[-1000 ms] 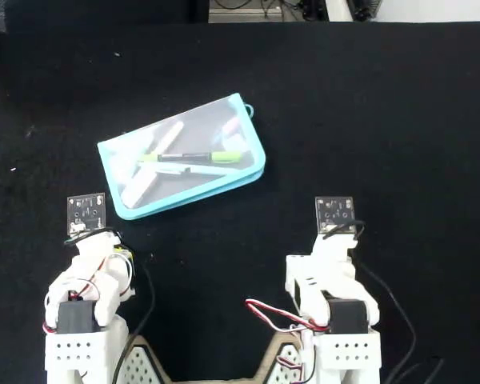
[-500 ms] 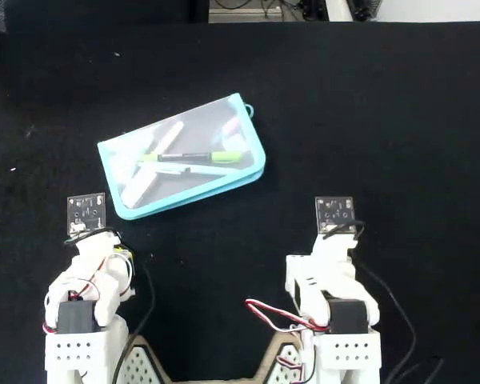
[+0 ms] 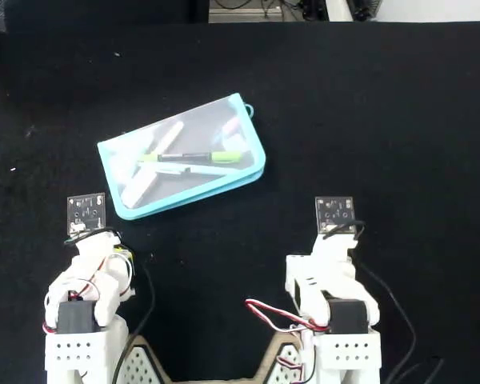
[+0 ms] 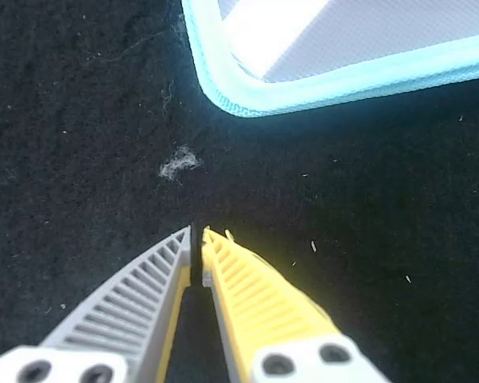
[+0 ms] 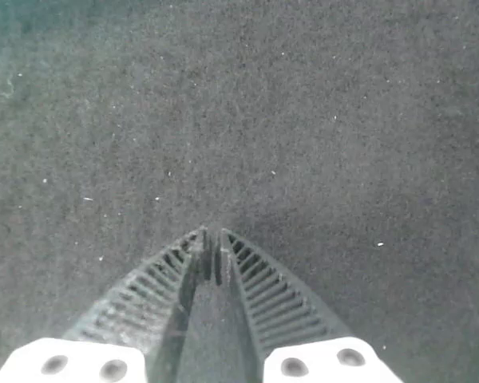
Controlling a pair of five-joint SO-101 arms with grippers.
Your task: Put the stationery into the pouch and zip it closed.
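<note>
The pouch [image 3: 182,156] holds the stationery [image 3: 194,158] inside. My left end effector [image 4: 197,239] and right end effector [image 5: 211,239] sit low over the desk [image 3: 384,120] — both pinched together, empty.

Turquoise-edged pouch [image 3: 182,158], black table [image 3: 384,120]

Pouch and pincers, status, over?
Left pincer shut, empty, near pouch corner. Right pincer shut, empty, over black cloth. Pens inside pouch, looks zipped. Nothing between pincers and pouch.
</note>
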